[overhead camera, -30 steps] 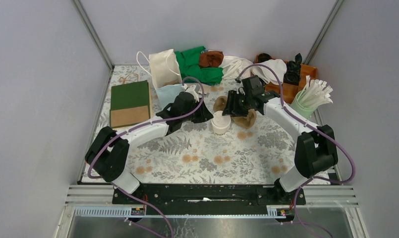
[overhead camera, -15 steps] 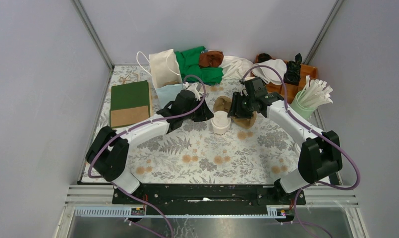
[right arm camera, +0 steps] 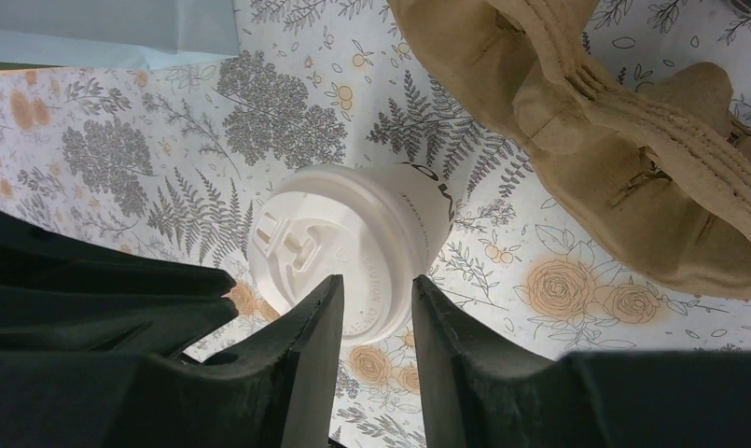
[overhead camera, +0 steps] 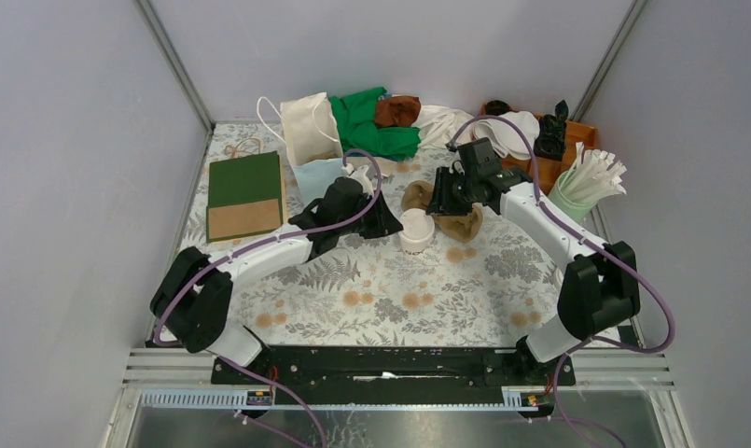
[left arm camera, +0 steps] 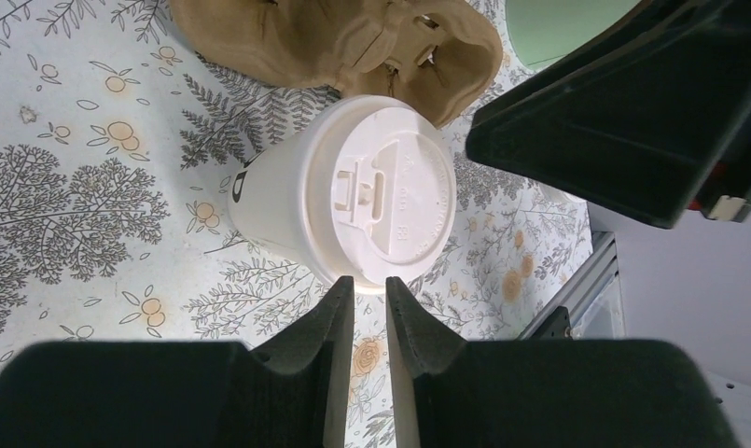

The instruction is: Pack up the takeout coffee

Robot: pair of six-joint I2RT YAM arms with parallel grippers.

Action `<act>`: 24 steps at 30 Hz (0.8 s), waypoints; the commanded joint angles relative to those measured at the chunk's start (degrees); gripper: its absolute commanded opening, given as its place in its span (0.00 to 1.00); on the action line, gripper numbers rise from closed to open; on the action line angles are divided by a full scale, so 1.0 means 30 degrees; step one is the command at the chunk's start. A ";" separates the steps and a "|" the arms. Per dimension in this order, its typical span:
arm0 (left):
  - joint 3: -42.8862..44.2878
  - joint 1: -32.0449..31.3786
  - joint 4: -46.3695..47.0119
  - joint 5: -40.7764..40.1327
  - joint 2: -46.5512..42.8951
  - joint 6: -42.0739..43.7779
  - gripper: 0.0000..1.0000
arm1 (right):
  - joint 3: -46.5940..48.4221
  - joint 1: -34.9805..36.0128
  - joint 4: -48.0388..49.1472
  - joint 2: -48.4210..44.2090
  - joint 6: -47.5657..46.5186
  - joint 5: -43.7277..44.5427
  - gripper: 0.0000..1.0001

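The takeout coffee [overhead camera: 415, 229], a pale paper cup with a white lid, stands upright on the floral table between my two grippers. My left gripper [overhead camera: 387, 222] is just left of it. In the left wrist view the cup [left arm camera: 353, 191] lies beyond the fingertips, and the left gripper [left arm camera: 369, 289] is nearly closed with a thin gap and holds nothing. My right gripper [overhead camera: 439, 203] is just right of the cup and over the pulp tray. In the right wrist view the right gripper [right arm camera: 376, 294] is slightly open and empty above the lid [right arm camera: 329, 257].
The brown pulp cup tray [overhead camera: 457, 220] lies right behind the cup and also shows in the right wrist view [right arm camera: 623, 140]. A white paper bag [overhead camera: 308, 126], a green cloth [overhead camera: 371, 121], a green and brown flat bag [overhead camera: 244, 194] and a cup of white sticks [overhead camera: 586, 182] ring the back.
The left arm has shifted, bringing its gripper a little closer to the cup. The right gripper has stayed almost in place over the tray. The cup has not moved.
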 commanded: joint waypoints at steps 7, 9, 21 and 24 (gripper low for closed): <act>0.0483 -0.0066 0.1486 0.0567 0.0397 -0.0249 0.22 | 0.0991 0.0051 -0.0074 0.0880 -0.0485 -0.0977 0.39; 0.0544 -0.0074 0.1594 0.0567 0.0537 -0.0255 0.22 | 0.1088 0.0037 -0.0059 0.0988 -0.0514 -0.1052 0.38; 0.1101 -0.0102 0.1637 0.0641 0.1290 -0.0256 0.23 | 0.0989 0.0029 0.0016 0.1343 -0.0522 -0.1279 0.32; 0.1237 -0.0103 0.1528 0.0573 0.1374 -0.0158 0.23 | 0.0843 0.0036 0.0106 0.1343 -0.0486 -0.1369 0.31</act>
